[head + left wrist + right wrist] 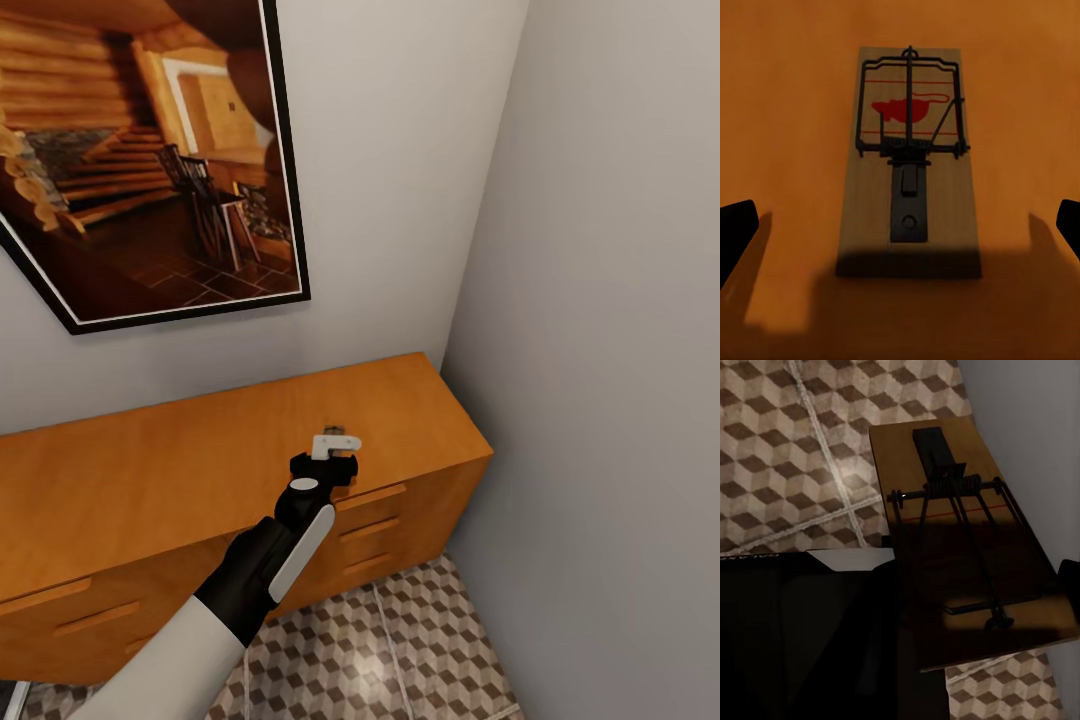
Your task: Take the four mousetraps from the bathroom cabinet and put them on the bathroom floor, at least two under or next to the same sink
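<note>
As it lies flat on cabinet (200,470) | mousetrap (909,161) long axis along left claw's (900,225) reach | claw wide open, empty

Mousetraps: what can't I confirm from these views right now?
- Head view: the mousetrap on the cabinet is nearly covered by the left gripper.
- Right wrist view: a second mousetrap fills much of the frame's right half close up; the grip on it is hidden in shadow.
- Two further traps: whereabouts unknown.

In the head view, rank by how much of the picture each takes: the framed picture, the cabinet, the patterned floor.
1. Cabinet and framed picture: look about alike, so I won't rank them.
2. Patterned floor: clearly smallest.
</note>
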